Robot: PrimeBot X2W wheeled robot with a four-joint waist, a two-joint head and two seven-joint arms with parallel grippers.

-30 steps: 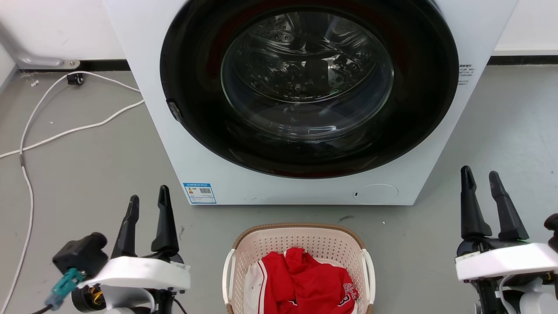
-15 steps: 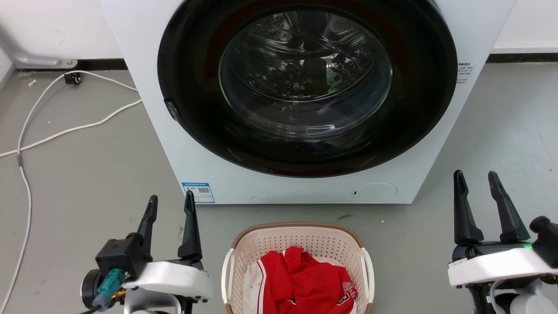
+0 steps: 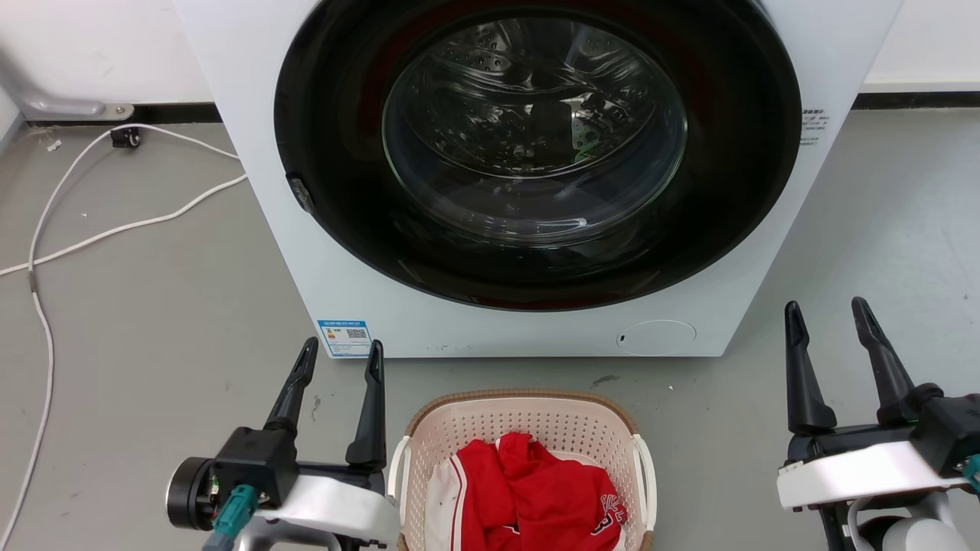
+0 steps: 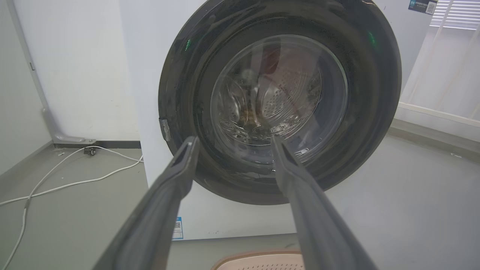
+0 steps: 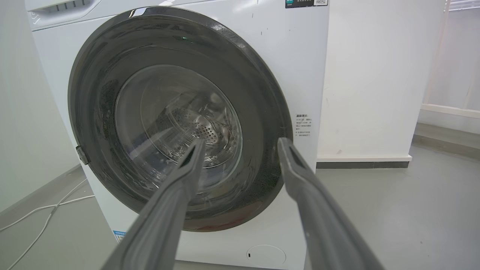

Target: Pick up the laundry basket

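Note:
The laundry basket [image 3: 528, 417], cream perforated plastic with a brown woven-look rim and white side handles, stands on the floor at the bottom centre of the head view with red and white clothes [image 3: 536, 497] inside. Its far rim [image 4: 258, 258] also peeks in at the bottom of the left wrist view. My left gripper [image 3: 341, 356] is open right beside the basket's left side, apart from it. My right gripper [image 3: 827, 314] is open further off to the basket's right. Both grippers hold nothing, as the left wrist view [image 4: 232, 140] and right wrist view [image 5: 240, 144] confirm.
A white washing machine [image 3: 321, 252] with its round dark door [image 3: 536, 145] shut stands just behind the basket. White cables [image 3: 115, 229] trail across the grey floor at the left. A white wall with a dark skirting runs behind.
My left gripper has swung right, from well left of the basket to right beside its left handle. The right gripper has shifted slightly left. The basket has stayed put.

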